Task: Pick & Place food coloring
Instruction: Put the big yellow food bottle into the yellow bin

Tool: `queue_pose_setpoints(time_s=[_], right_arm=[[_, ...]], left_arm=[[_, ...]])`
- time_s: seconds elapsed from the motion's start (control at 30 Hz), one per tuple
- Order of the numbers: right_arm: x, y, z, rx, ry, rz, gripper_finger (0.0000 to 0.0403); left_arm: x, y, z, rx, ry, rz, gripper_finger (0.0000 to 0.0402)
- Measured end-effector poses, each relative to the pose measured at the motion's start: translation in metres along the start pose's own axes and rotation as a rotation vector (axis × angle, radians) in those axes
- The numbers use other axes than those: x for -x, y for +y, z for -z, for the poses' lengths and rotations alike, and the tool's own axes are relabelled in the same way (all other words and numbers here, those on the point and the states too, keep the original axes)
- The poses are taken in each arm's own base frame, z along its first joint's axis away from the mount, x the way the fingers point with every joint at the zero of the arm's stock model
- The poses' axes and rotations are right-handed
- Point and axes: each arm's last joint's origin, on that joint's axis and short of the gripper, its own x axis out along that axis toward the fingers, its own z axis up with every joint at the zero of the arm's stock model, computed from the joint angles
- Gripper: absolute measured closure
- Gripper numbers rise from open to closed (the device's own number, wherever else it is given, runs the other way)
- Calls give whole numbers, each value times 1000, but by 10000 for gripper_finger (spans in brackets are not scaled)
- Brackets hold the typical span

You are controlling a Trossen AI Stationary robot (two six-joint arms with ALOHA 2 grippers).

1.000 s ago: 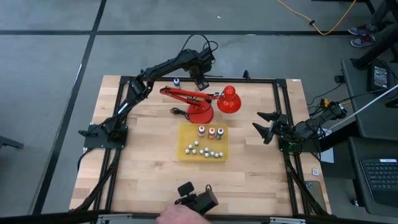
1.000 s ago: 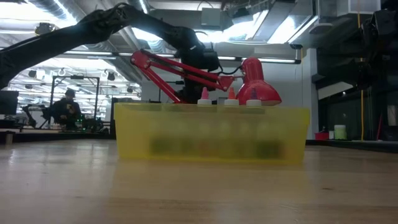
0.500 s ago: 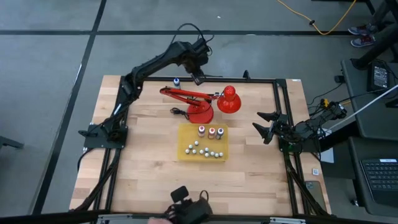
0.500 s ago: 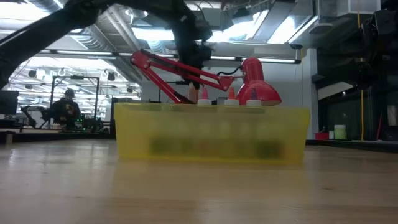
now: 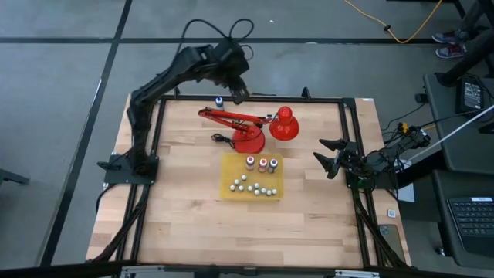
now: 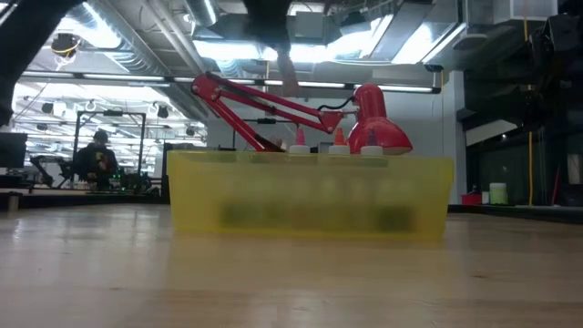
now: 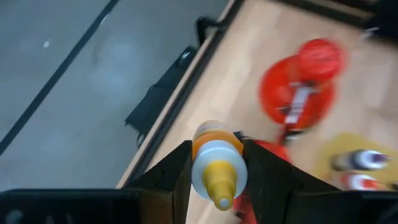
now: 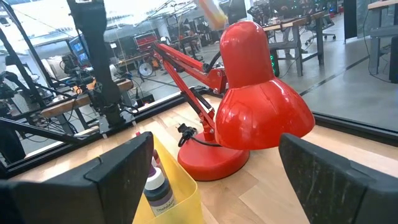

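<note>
Left gripper [image 7: 214, 180] clamped on a yellow-tipped food coloring bottle [image 7: 216, 163], raised over the table's far edge beyond the red lamp [image 5: 255, 127]. Right gripper [image 5: 330, 157] waits at right, fingers apart. Three bottles [image 5: 262, 164] stand in the yellow tray [image 5: 229, 171].

Two dark arms, black throughout, on flat black base plates.

Left arm [image 5: 166, 77]: slim matte-black links, thicker rounded housings at the joints, loose black cable looping above the wrist; its base plate [image 5: 123, 167] sits on the table's left edge. Left gripper [image 7: 214, 163]: two black, wedge-shaped fingers with flat inner faces, a dark bar across behind them. Right arm [image 5: 370, 166]: same black finish, compact blocky segments, thin black cables trailing off to the right. Right gripper [image 5: 329, 154]: two broad black fingers [image 8: 121, 168] tapering to points, with a dull, slightly grainy surface. No markings or screws legible.
</note>
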Motion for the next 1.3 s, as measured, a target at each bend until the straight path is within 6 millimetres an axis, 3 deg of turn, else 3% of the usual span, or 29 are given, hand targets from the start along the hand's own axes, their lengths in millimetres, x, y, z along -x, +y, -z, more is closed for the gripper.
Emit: queue_pose_setpoints(time_s=[0.27, 0.57, 0.83, 1.07, 1.3], right_arm=[[0, 0, 0, 0, 0, 0, 56], [0, 0, 0, 0, 0, 0, 56], [0, 0, 0, 0, 0, 0, 56], [0, 0, 0, 0, 0, 0, 56], [0, 0, 0, 0, 0, 0, 56]], left_arm=[[55, -59, 12, -84, -54, 129, 280], [61, -146, 35, -184, 37, 280, 280], [31, -194, 66, -149, 207, 255, 279], [-11, -199, 88, -32, 303, 153, 281], [-52, -190, 102, 80, 343, 106, 281]])
